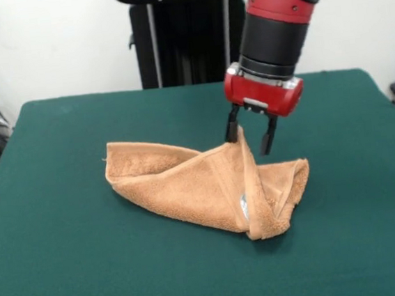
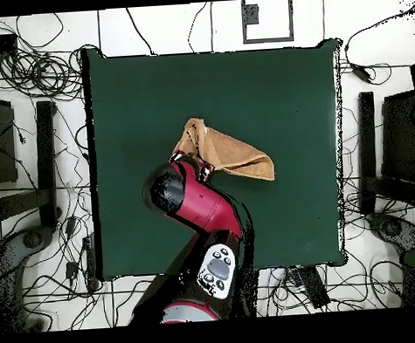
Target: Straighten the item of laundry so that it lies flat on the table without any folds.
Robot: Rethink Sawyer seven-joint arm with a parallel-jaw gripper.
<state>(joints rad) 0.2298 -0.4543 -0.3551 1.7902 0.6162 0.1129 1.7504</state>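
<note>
The arm reaches steeply down, its gripper (image 1: 251,134) pointing at the desk (image 1: 67,244). The fingers stand wide apart, straddling a raised ridge of the crumpled towel (image 1: 201,186), which lies directly beneath, mid-desk.

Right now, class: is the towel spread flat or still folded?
Folded. The towel is doubled over on the table, one part raised in a peak at the gripper; the gripper does not grip it.
</note>
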